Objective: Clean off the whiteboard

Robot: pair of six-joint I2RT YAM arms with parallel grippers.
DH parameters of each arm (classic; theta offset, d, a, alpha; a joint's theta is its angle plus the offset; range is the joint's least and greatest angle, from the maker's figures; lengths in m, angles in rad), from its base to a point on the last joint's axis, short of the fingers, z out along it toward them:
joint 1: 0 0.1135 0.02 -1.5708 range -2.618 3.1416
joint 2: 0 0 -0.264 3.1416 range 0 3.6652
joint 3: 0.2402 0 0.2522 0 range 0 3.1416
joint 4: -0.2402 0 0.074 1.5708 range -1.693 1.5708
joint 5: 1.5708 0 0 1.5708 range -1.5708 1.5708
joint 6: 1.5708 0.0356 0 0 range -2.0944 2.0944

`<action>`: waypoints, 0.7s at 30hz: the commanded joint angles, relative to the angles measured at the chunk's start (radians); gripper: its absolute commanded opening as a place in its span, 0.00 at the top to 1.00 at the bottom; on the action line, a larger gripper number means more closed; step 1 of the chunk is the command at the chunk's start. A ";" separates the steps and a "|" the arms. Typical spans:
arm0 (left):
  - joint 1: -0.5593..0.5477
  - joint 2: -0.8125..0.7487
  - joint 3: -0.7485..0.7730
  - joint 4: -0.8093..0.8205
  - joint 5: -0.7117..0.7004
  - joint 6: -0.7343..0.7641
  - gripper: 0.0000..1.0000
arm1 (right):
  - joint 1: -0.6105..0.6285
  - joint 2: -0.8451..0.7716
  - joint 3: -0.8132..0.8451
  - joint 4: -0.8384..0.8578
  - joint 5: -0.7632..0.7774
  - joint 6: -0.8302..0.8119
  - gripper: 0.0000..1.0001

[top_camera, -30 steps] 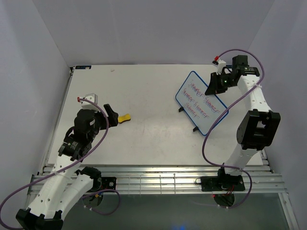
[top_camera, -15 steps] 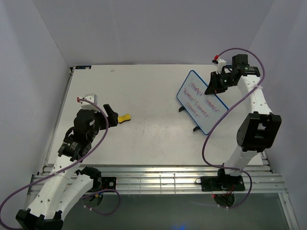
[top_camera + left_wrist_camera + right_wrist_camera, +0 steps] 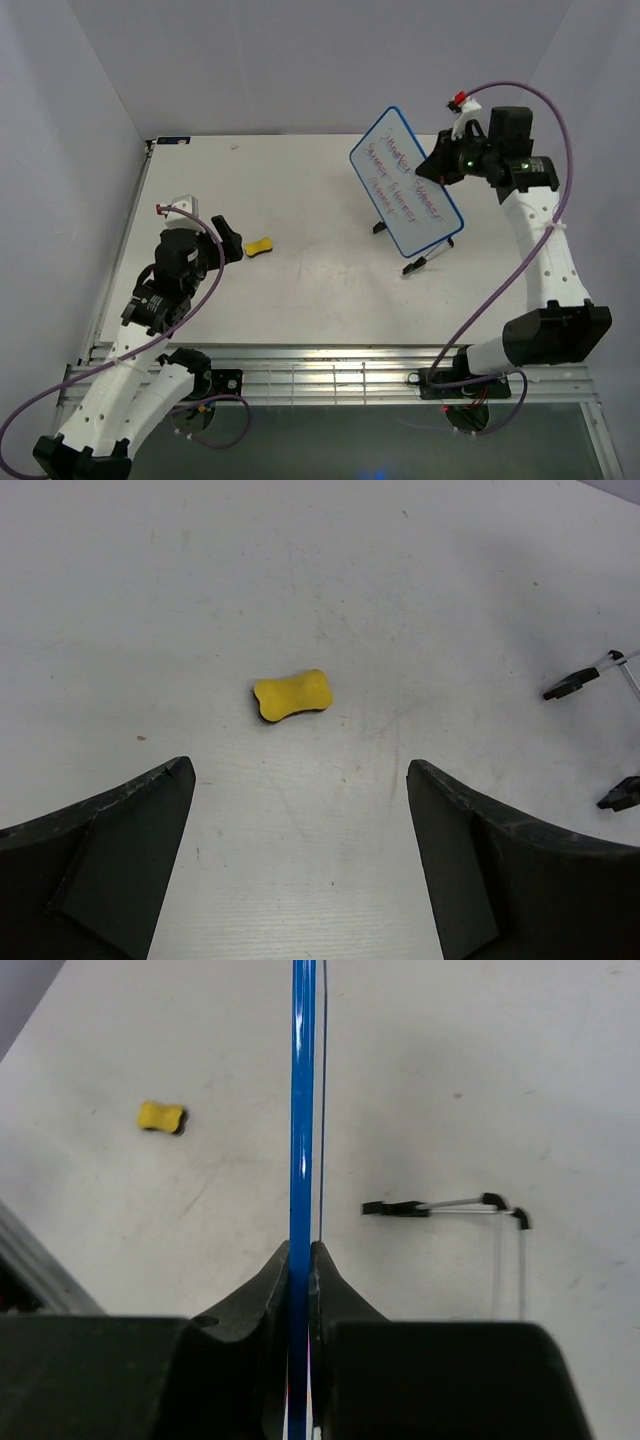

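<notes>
The whiteboard (image 3: 405, 180), white with a blue rim and red-purple handwritten lines, is tilted up steeply at the right of the table. My right gripper (image 3: 442, 165) is shut on its upper right edge. In the right wrist view the blue rim (image 3: 302, 1110) runs edge-on between the closed fingers of that gripper (image 3: 301, 1250). The board stand's black feet (image 3: 412, 268) stay low by the table. My left gripper (image 3: 232, 240) is open and empty, just left of a small yellow sponge (image 3: 259, 246), which lies ahead of the open fingers (image 3: 291, 695).
The thin wire legs with black feet (image 3: 440, 1207) lie below the board, and two feet show at the right of the left wrist view (image 3: 570, 683). The yellow sponge also shows in the right wrist view (image 3: 161, 1117). White walls enclose the table.
My right gripper has raised the whole whiteboard up and to the left, off its wire stand. The left arm and the sponge have not moved.
</notes>
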 commanded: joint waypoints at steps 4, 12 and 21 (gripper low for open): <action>-0.004 0.054 0.035 -0.026 -0.082 -0.057 0.02 | 0.243 -0.208 -0.363 0.414 0.154 0.352 0.92; -0.004 0.282 0.120 -0.084 -0.039 -0.109 0.02 | 0.346 -0.217 -0.505 0.395 0.293 0.409 0.92; -0.004 0.623 0.265 -0.095 0.040 -0.190 0.02 | 0.352 -0.275 -0.686 0.454 0.288 0.396 0.92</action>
